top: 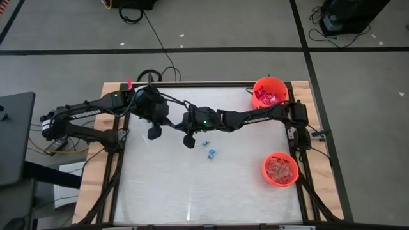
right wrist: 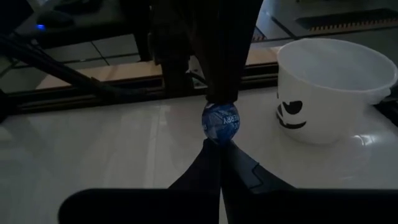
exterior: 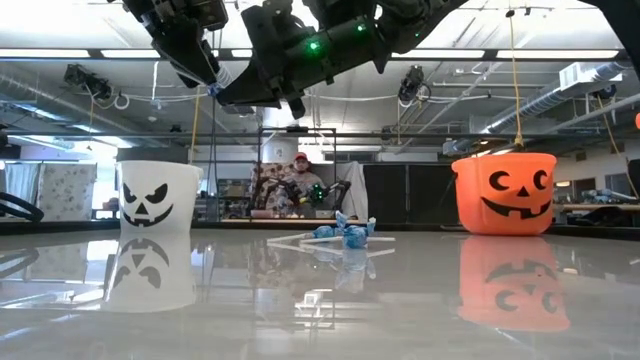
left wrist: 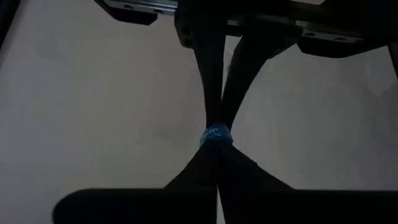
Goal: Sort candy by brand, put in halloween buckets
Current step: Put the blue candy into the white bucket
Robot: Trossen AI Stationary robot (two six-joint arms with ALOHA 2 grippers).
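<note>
Both grippers raised above the blue candies (top: 210,151), left gripper (top: 154,133) and right gripper (top: 189,141) each pinching one blue-wrapped candy (right wrist: 220,122) between them, white bucket (right wrist: 329,87) beside it.

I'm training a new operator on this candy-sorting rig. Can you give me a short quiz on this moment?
1. True or false: the left gripper is open.
2. Which bucket shows in the right wrist view? A white, B orange, C none.
3. Fill in: both grippers pinch one ___ candy between them.
Key: 1 false, it is shut on the candy, as is the right gripper. 2 A, the white bucket with a dark face. 3 blue.
</note>
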